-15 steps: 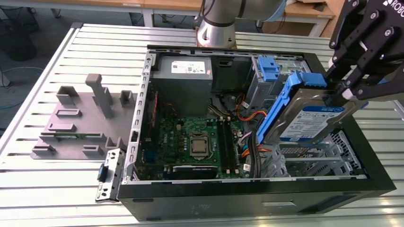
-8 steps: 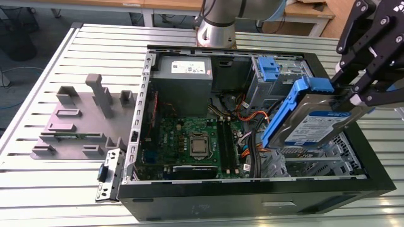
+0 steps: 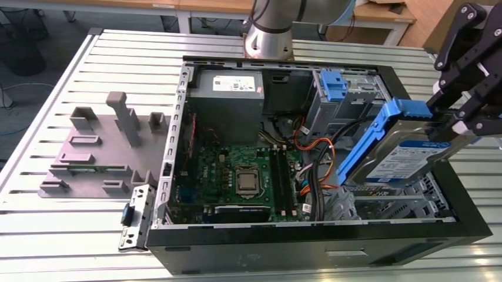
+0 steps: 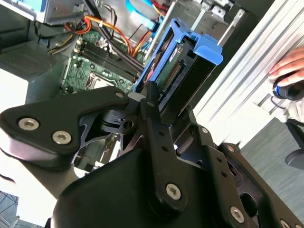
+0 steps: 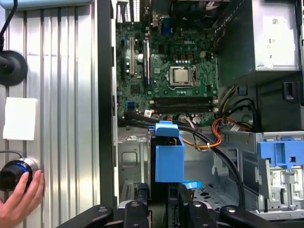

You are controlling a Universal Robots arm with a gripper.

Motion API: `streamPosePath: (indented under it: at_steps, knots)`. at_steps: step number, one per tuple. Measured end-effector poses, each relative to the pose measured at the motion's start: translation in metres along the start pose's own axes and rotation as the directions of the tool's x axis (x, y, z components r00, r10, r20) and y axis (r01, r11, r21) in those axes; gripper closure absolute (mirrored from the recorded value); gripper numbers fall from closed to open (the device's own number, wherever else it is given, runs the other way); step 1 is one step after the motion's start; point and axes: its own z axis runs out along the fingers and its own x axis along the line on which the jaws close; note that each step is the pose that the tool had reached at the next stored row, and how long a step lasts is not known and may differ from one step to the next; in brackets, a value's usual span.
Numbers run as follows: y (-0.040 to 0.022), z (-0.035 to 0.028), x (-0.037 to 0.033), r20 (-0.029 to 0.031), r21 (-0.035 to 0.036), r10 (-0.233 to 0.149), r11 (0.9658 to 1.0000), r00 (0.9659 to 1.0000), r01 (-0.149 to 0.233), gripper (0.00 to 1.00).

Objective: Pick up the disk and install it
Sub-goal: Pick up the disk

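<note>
Slatted metal table (image 3: 47, 235), wooden desks (image 3: 157, 4) behind

A robotics lab: in the exterior view a slotted aluminium desk (image 3: 63, 235) spans the frame. A robot arm's column (image 3: 269, 35) stands at top centre, and at the right edge its pincer (image 3: 453, 126) clamps the disk (image 3: 396, 158) above an opened computer case (image 3: 314, 249). A grey parts fixture (image 3: 94, 170) sits at the left, and wooden workbenches (image 3: 211, 6) line the top edge. In the first wrist view a person's hand (image 5: 19, 202) touches a round knob (image 5: 14, 173).

Even, bright light was cast: the table (image 3: 63, 235) was glared white, the computer case (image 3: 314, 249) shaded inside, the gripper (image 4: 168, 107) softly sheened.
</note>
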Motion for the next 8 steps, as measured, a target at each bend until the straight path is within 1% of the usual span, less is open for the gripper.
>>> streamPosePath:
  at_steps: [5,8]
  knots:
    - [-0.0138,0.0009,0.0006,-0.0001,-0.0017,0.000,1.0000,1.0000,0.000,0.65]
    - [-0.0192,0.0033,0.0020,0.0002,-0.0022,0.000,1.0000,1.0000,0.000,0.65]
